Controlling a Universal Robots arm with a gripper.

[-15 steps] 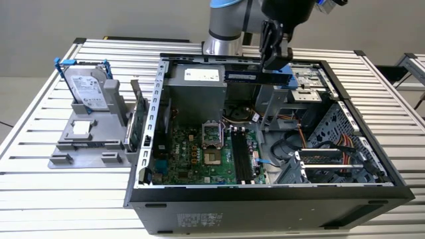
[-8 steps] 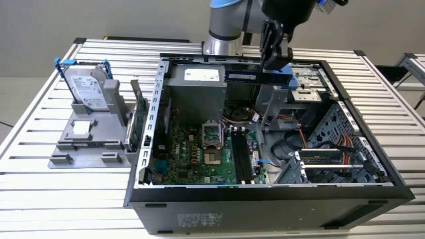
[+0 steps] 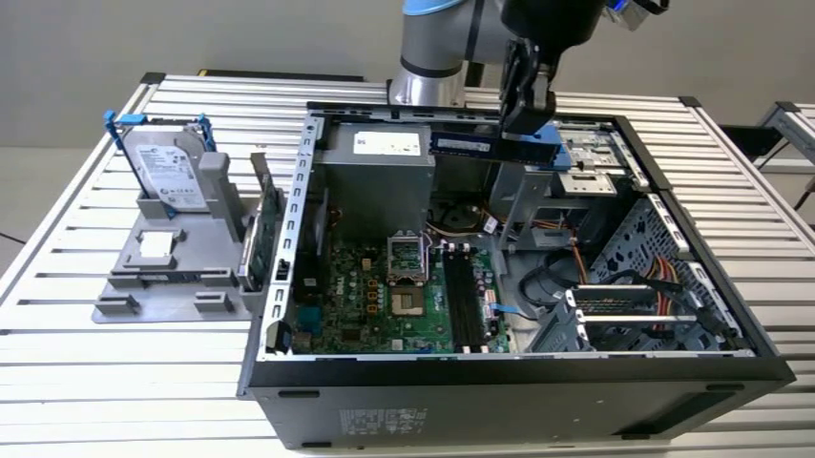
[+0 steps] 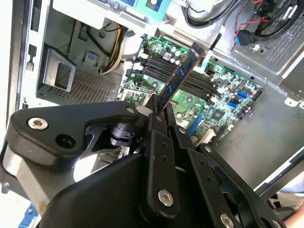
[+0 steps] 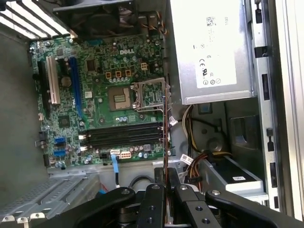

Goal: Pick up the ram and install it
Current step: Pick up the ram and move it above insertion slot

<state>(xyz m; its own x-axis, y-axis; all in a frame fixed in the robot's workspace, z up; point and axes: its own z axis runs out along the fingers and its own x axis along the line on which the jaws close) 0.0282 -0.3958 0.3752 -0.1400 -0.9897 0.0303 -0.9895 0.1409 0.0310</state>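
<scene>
My gripper (image 3: 524,126) is shut on the ram (image 3: 491,145), a thin bluish stick with dark chips. It hangs level above the back of the open computer case (image 3: 510,367), just right of the power supply in the exterior view. In the second wrist view the ram (image 4: 183,70) sticks out from the black fingers (image 4: 156,118) above the green motherboard (image 4: 223,88). The first wrist view has the ram (image 5: 165,128) edge-on, crossing one end of the black memory slots (image 5: 123,135). Those slots (image 3: 464,305) hold nothing.
A silver hard drive (image 3: 168,162) with blue clips stands in a grey holder (image 3: 159,277) at the exterior view's left, with a green expansion card (image 3: 263,224) on edge beside it. Inside the case are the grey power supply (image 3: 376,176), the processor socket (image 3: 405,277) and a cabled drive cage (image 3: 637,305).
</scene>
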